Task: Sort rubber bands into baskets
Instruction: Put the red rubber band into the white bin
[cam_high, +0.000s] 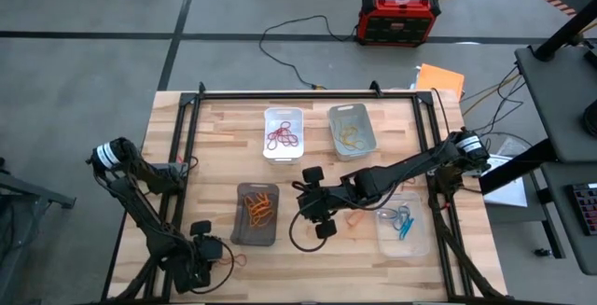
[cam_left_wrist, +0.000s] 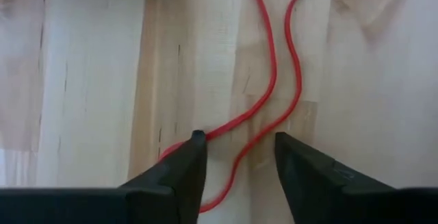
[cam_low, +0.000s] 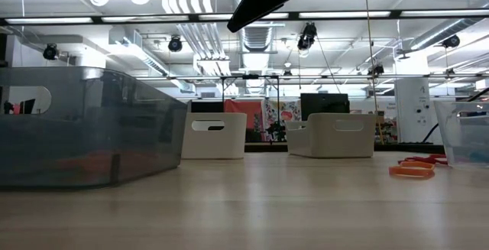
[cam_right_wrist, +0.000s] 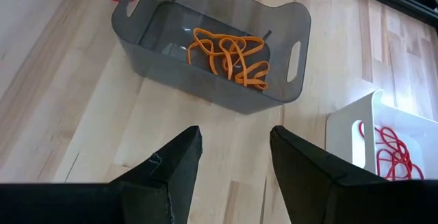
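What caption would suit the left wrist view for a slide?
Left gripper, fingers open, poised over a red rubber band lying on the wooden table.

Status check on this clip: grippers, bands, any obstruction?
Left gripper open, fingers straddling a thin red rubber band on the wooden table. Right gripper open, empty, near the dark smoky basket. Nothing blocking.

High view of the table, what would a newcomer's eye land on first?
Four baskets, each with one colour: red bands in the white basket, orange in the dark basket, tan in the grey basket, blue in the clear basket. The left gripper, at the near edge, stands open astride a red rubber band; the right gripper hangs open mid-table.
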Robot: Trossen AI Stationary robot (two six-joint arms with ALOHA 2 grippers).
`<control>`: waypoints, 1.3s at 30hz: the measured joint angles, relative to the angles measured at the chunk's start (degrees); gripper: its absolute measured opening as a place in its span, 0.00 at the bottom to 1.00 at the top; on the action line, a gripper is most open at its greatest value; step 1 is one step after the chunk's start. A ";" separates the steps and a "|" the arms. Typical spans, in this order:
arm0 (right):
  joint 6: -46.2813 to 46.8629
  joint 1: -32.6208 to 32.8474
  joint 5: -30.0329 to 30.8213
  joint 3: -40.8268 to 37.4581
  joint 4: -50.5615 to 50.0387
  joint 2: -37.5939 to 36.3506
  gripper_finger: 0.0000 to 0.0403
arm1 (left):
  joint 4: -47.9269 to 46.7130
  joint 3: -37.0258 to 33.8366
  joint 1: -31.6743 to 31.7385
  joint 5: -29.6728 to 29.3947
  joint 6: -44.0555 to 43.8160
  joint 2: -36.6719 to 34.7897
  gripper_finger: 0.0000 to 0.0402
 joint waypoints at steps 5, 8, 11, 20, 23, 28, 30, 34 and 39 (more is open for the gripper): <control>-0.02 0.00 0.00 0.00 -0.01 0.00 0.42 | -0.34 -0.07 0.02 0.00 1.00 0.09 0.18; -0.02 0.00 0.00 0.00 -0.01 0.00 0.42 | 0.21 -0.07 0.02 0.11 0.86 0.13 0.03; -0.02 0.00 0.00 0.02 -0.01 -0.02 0.42 | 0.45 0.85 -0.15 -0.05 2.64 0.28 0.03; -0.04 0.00 0.02 0.02 0.01 -0.02 0.42 | -5.37 8.16 -0.87 -3.09 4.73 0.22 0.00; -0.04 0.00 0.02 0.02 0.03 -0.02 0.42 | -6.76 9.81 -0.90 -4.42 4.64 0.04 0.00; -0.07 0.00 0.07 0.02 0.06 -0.02 0.42 | -9.56 11.76 -1.06 -5.19 4.59 -0.69 0.00; -0.13 0.00 0.06 0.02 0.24 -0.02 0.42 | -11.00 12.77 -1.24 -5.42 4.59 -1.37 0.00; -0.20 0.00 0.07 0.02 0.45 -0.06 0.42 | -16.89 15.85 -1.49 -8.85 2.70 -2.86 0.00; -0.20 0.00 0.07 0.02 0.52 -0.09 0.42 | -30.65 21.08 -1.66 -11.85 -4.34 -3.43 0.00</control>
